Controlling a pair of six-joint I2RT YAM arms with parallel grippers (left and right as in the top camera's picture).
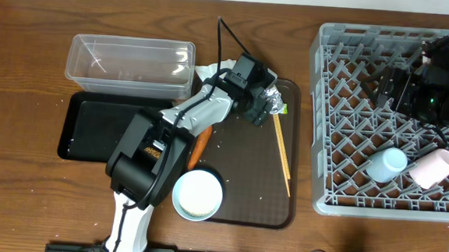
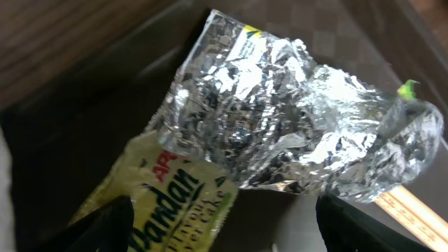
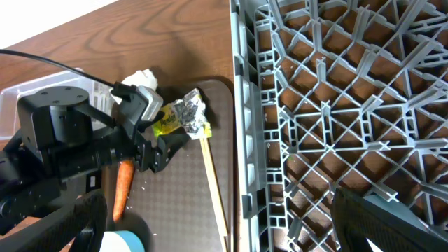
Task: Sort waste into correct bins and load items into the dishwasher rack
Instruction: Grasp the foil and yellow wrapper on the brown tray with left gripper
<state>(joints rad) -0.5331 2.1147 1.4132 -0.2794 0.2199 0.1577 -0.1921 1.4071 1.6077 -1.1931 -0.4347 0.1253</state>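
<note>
Wood-grain table [image 1: 25, 67], brown tray [image 1: 245, 174] bearing snack wrapper [image 2: 280, 133], left gripper [image 2: 224, 232] agape over it, right gripper [image 3: 231, 225] agape above rack [image 1: 340, 149].

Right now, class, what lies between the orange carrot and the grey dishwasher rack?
The wooden chopsticks lie on the brown tray between the carrot and the rack, clearest in the overhead view.

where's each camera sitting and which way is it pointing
Overhead: fixed above the table, looking straight down on brown tray and rack; left arm and right arm show.
Left wrist: on the left arm, aimed down at the snack wrapper; its open fingers frame the bottom corners.
Right wrist: above the rack, looking across to the tray; own fingers low in frame, plus left arm.
Shared: both wrist views catch wrapper and chopsticks.
</note>
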